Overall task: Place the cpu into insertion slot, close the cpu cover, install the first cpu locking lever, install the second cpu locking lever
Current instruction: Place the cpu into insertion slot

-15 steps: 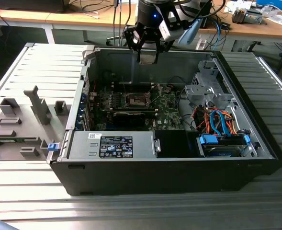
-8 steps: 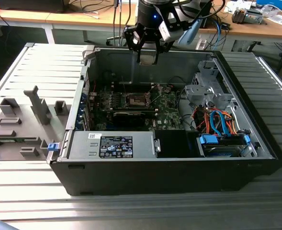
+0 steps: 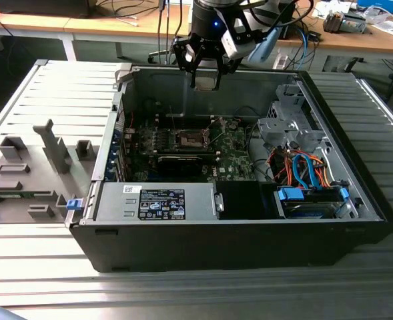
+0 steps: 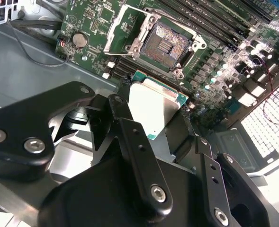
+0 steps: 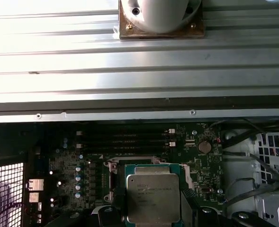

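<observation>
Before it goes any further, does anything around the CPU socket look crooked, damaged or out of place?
Nothing stands out. The hand grips the cpu straight between its fingers. The insertion slot is bare, and its cpu cover is swung open at one side.

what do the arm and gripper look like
The arm is black at the wrist with a small blue light, and dark cables loop off it. The gripper is black, its jointed link fingers pinned with silver screws.
</observation>
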`<state>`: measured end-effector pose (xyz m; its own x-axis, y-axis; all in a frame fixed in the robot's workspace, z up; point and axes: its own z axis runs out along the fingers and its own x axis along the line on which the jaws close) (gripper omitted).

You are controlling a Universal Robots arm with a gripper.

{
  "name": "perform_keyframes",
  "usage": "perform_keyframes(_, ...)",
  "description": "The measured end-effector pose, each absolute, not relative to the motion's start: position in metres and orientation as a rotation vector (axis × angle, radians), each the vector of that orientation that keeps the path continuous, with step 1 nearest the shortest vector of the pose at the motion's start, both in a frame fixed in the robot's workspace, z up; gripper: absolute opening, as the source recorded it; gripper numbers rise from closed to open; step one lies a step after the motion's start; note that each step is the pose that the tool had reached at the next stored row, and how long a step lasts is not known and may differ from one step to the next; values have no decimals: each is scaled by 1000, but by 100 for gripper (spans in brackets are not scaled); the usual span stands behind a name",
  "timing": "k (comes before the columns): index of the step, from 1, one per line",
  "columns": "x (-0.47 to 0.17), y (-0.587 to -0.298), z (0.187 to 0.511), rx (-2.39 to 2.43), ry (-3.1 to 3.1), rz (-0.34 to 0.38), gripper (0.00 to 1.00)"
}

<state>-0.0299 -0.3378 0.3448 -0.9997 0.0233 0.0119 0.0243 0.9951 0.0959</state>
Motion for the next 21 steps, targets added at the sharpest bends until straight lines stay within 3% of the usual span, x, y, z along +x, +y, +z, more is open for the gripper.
perform_keyframes(21, -30, -339, 340, -37, -3127, -150, 54)
